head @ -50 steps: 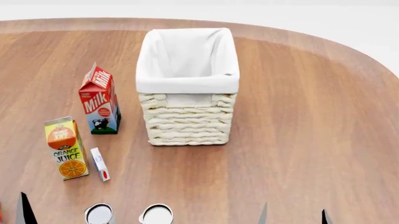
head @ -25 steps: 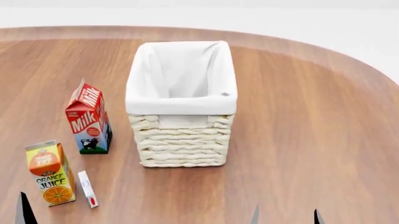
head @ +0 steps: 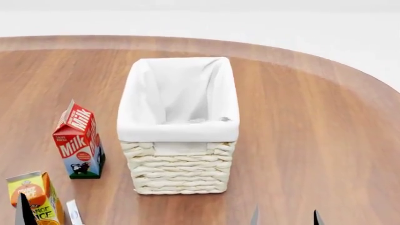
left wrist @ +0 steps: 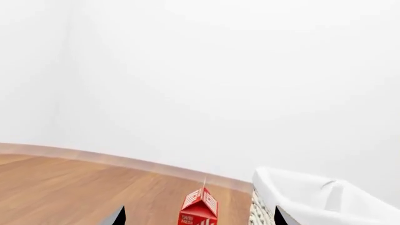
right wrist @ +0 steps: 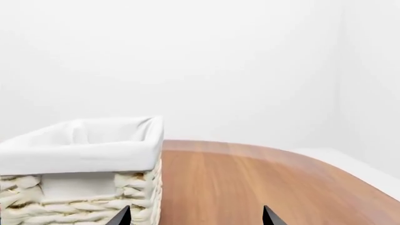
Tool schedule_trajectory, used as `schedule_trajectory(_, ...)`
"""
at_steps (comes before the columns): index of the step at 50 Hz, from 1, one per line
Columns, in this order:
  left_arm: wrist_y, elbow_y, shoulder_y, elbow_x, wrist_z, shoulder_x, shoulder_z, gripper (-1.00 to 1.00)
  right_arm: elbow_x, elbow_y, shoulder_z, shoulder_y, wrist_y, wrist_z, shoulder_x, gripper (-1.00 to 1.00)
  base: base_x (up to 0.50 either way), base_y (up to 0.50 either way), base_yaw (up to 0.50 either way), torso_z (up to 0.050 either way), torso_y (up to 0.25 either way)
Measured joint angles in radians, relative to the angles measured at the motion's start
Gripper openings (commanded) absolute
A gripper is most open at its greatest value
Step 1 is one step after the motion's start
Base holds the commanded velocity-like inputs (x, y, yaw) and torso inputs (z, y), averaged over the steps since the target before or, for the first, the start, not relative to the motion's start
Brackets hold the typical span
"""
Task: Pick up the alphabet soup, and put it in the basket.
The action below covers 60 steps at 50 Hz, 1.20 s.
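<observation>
Two fingertips of the left end effector (left wrist: 198, 219) show at the frame edge in the left wrist view, spread wide with nothing between them: released. Beyond them stand the milk (left wrist: 200, 210) and, just beside it, the basket (left wrist: 312, 197), both upright on the table (left wrist: 75, 187). No soup is visible.

Head view: over the last second the camera has moved forward over the table with the arms. The basket now sits lower and larger in frame, and the juice (head: 34, 197) is cut by the bottom edge. Two round can tops seen a second ago near that edge, between the arms, have dropped out of frame. The soup is probably one of them, so it is unsighted and no grasp can be aimed yet. It probably lies nearer the robot than either end effector's tips. The right end effector (head: 286, 220) shows two separated tips, empty.

Right wrist view: the tips are wide apart, released, and the basket stands ahead, well apart from them. The soup is absent here too.
</observation>
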<state>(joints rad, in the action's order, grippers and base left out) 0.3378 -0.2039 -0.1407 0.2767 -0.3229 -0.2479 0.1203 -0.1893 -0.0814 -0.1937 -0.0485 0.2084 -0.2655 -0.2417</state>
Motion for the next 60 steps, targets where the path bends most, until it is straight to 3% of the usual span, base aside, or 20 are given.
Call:
schedule_trajectory(29,0.003,-0.005,-0.002,0.002,-0.013,-0.01,0.009,1.0,-0.01,0.003,-0.01,0.001,0.01,-0.01,-0.008,1.0,0.23,0.0,0.0,0.0,0.0)
schedule_trajectory(60,0.002,-0.007,-0.002,0.005,-0.027,-0.02,0.018,1.0,-0.068,0.006,-0.03,0.005,0.005,0.042,-0.05,1.0,0.0,0.0,0.0,0.0,0.0)
